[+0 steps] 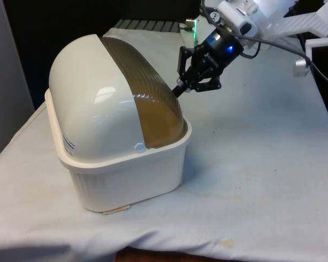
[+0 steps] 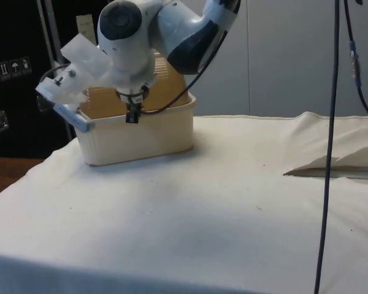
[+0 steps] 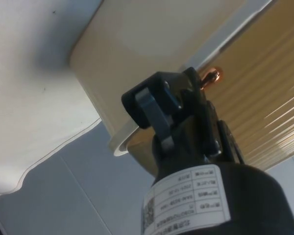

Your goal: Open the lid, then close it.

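A cream bread box (image 1: 126, 180) stands on the cloth towards the front view's left. Its domed cover is cream, and its ribbed brown roll lid (image 1: 147, 93) is down, reaching the rim. My black gripper (image 1: 179, 90) is at the box's far side with its shut fingertips against the lid's edge. From the side it hangs in front of the lid (image 2: 165, 79), tips (image 2: 132, 116) at rim level of the base (image 2: 141, 135). At the wrist, the gripper (image 3: 179, 85) sits beside a small amber knob (image 3: 211, 76) where the ribbed lid (image 3: 264, 88) meets the base rim (image 3: 152, 44).
White cloth (image 1: 262, 164) lies open towards the front view's right and near the camera. A raised fold of cloth (image 2: 331, 165) lies at the side view's right, with a dark cable (image 2: 328, 122) hanging in front of it.
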